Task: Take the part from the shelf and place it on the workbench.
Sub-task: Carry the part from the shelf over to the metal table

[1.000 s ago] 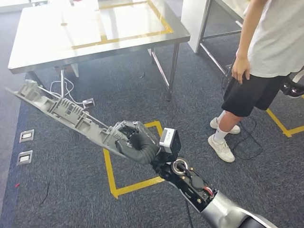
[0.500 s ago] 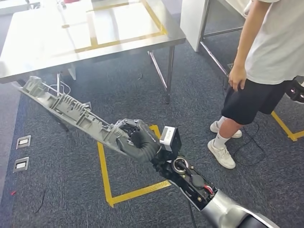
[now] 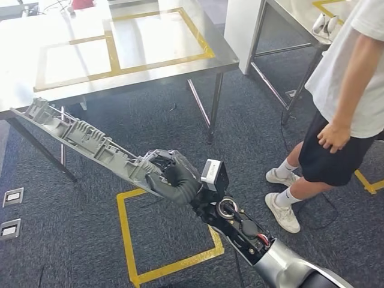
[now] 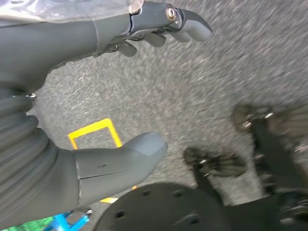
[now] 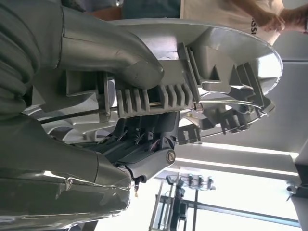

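The part (image 3: 81,138) is a long grey ribbed plastic strip. My right hand (image 3: 174,179) grips it at its near end, and it reaches out to the left, its far tip just below the front edge of the steel workbench (image 3: 149,36). In the right wrist view the part (image 5: 203,72) lies between the thumb and the darker fingers (image 5: 152,161). My left hand (image 4: 120,91) hangs over the carpet with thumb and fingers apart and nothing in it.
A person (image 3: 348,90) in a white shirt and black shorts stands close on the right, next to a second table (image 3: 290,18). Yellow tape (image 3: 124,234) marks a square on the dark carpet. Floor sockets (image 3: 11,198) lie at the left.
The whole view has shifted: the workbench now sits nearer and lower in the picture, and the person is further right. The part stays in my right hand, its tip closer to the bench edge.
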